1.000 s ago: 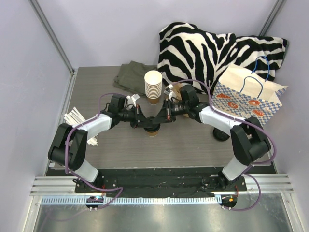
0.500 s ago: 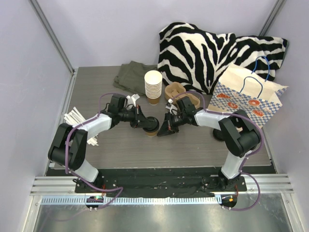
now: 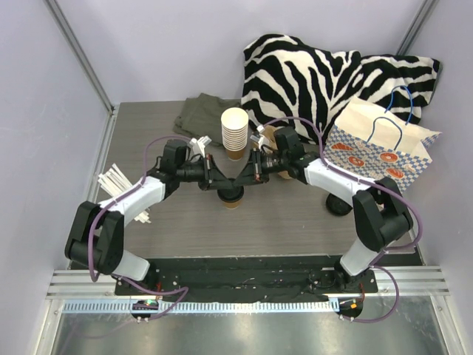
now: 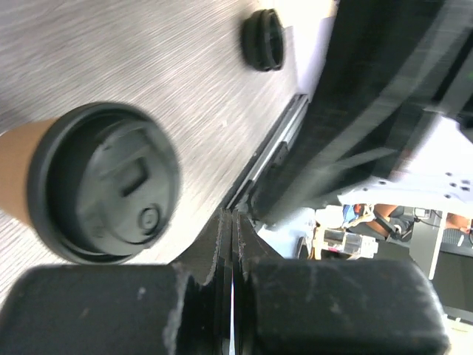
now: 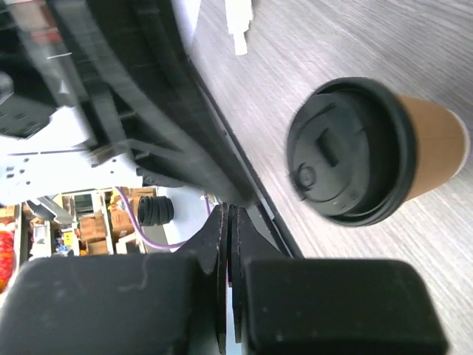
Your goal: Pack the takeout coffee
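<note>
The takeout coffee (image 3: 232, 198), a small brown paper cup with a black lid on it, stands upright on the grey table between my arms. My left gripper (image 3: 221, 184) and right gripper (image 3: 242, 180) are both shut and empty. Their tips almost meet just above the far side of the lid. In the left wrist view the lidded cup (image 4: 103, 181) lies left of my shut left gripper (image 4: 232, 216). In the right wrist view the cup (image 5: 347, 151) lies right of my shut right gripper (image 5: 228, 212). Neither gripper holds the cup.
A tall stack of cream-and-brown cups (image 3: 235, 132) stands just behind the cup. A patterned paper bag (image 3: 377, 151) stands at the right, with a zebra cushion (image 3: 318, 74) behind it. An olive cloth (image 3: 198, 115) lies at the back. White sticks (image 3: 118, 181) lie at the left. A black round object (image 3: 338, 205) sits at the right.
My right gripper dropped away to the near right of the cup, then swung back over it. My left arm rose slightly. The cup has stayed in place.
</note>
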